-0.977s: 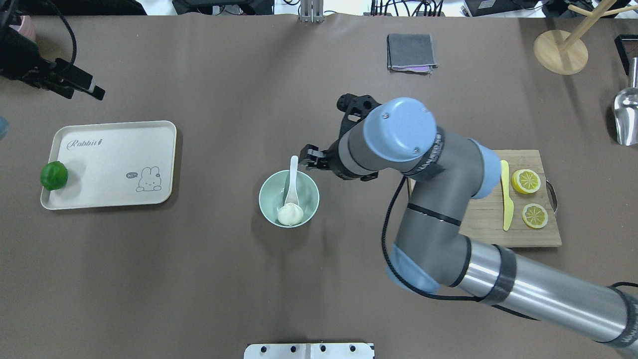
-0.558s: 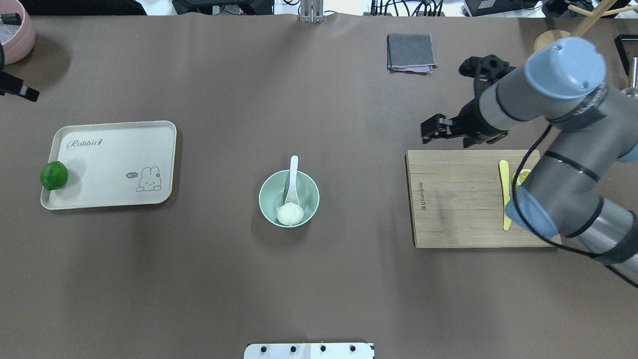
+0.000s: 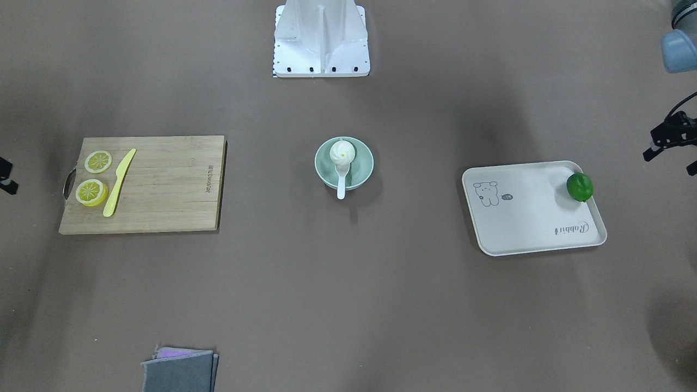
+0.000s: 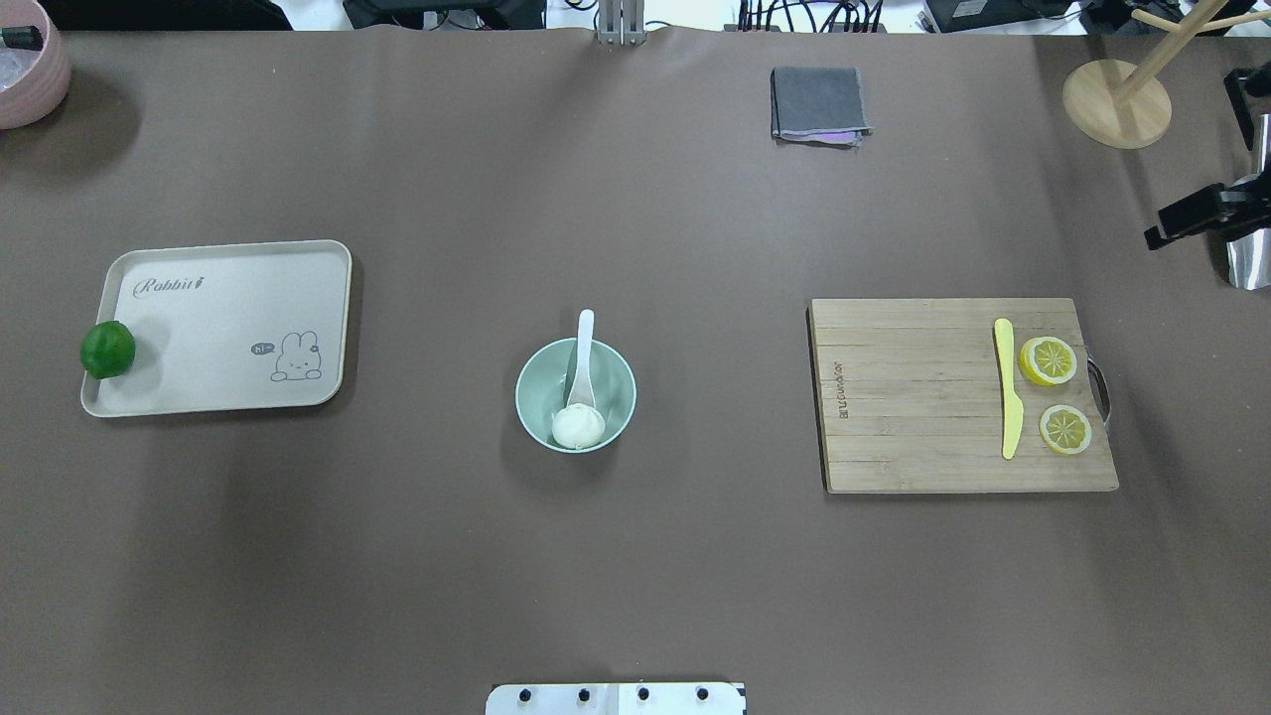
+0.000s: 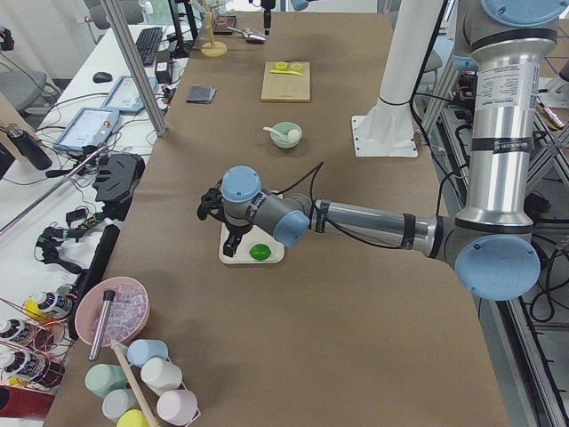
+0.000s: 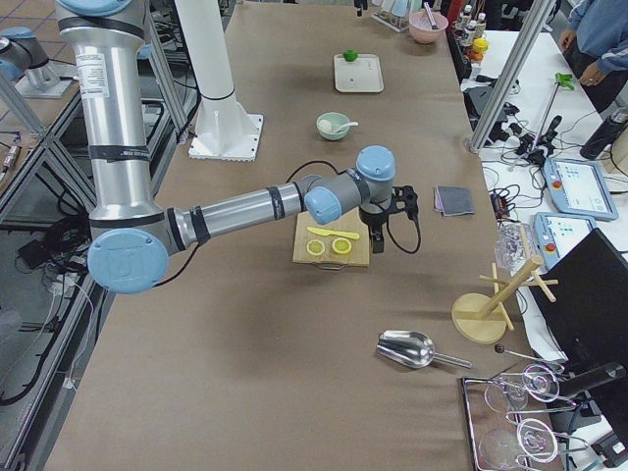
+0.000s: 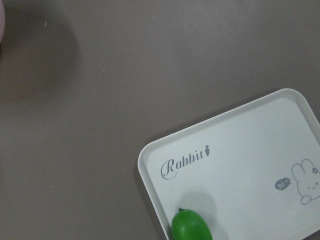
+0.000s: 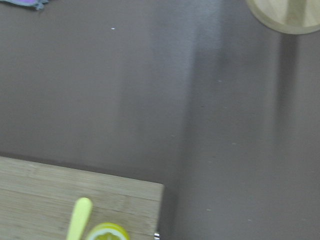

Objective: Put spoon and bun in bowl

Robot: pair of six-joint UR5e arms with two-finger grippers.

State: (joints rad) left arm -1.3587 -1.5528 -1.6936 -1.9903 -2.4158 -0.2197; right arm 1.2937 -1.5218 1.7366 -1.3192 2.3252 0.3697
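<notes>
Finding: the small pleated white steamed bun [image 4: 578,427] lies inside the round mint-green bowl [image 4: 534,397] at table centre. The glossy white soup spoon [image 4: 583,350] rests scoop-down against it, handle over the far rim. I judge both placements done. The right gripper [image 4: 1182,220] and left gripper [image 3: 667,139] sit at opposite table edges; both claws are spread wide. You need only park the arms.

- Even, bright light from above; the brown table [image 4: 635,556] shows only broad, soft darker patches.
- The bowl [image 4: 536,382] casts a faint, blurry-edged shadow.
- The right wrist view is smeared and out of focus; the cutting board [image 8: 40,200] has a soft edge.
- The left wrist view is sharp: lettering on the tray [image 7: 240,160] reads cleanly.
- The metal scoop [image 6: 407,346] glints.
</notes>
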